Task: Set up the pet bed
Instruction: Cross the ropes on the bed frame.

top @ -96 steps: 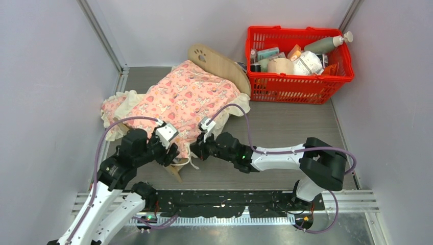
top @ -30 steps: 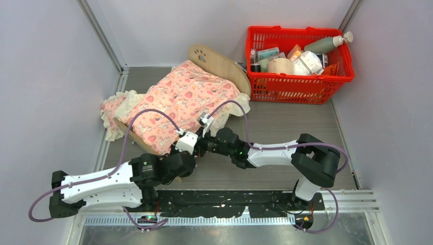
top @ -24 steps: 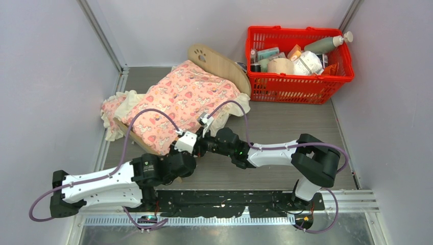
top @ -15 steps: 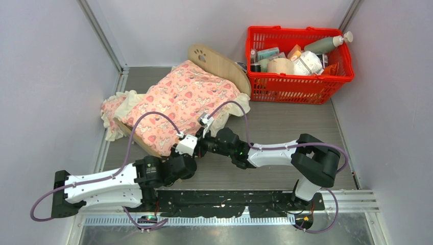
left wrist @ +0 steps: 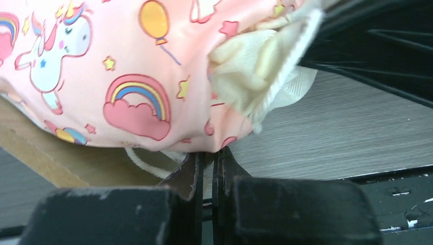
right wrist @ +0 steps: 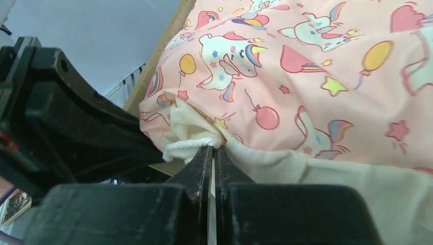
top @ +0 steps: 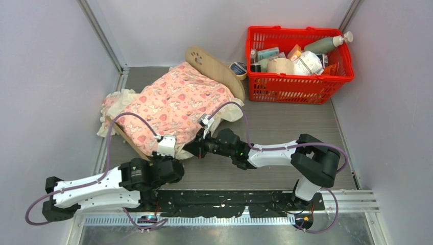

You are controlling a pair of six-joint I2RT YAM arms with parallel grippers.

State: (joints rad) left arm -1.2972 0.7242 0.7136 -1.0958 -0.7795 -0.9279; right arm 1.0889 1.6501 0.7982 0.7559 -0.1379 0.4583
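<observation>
Toward the left of the surface [top: 286,122], the pet bed [top: 224,74] lies at a slant. Its foot is near the arms and its arched headboard [top: 196,56] is at the far end, close to the red basket [top: 296,88]. The pink blanket [top: 173,104] covers nearly all of it, and cream frill spills off the left side. At the near corner the left claw [left wrist: 210,155] has its jaws closed, with the tips at the blanket's lower hem just above the plywood rail. It seems to pinch a sliver of fabric, though how much is hard to tell. Just to its right, the right claw [right wrist: 210,148] is closed too, nipping the cream frill and its white cord at that same corner. Several things could go wrong from here. The two claws work almost touching, so any sideways pull risks knocking one into the other. Both grips are shallow, on thin cloth at the very edge, so a firm tug may let the hem slip free. The frame looks light, and if the blanket snags on it, pulling could drag or swing the whole bed. That would push the headboard into the small tape roll [top: 237,69] and the basket on the right.
</observation>
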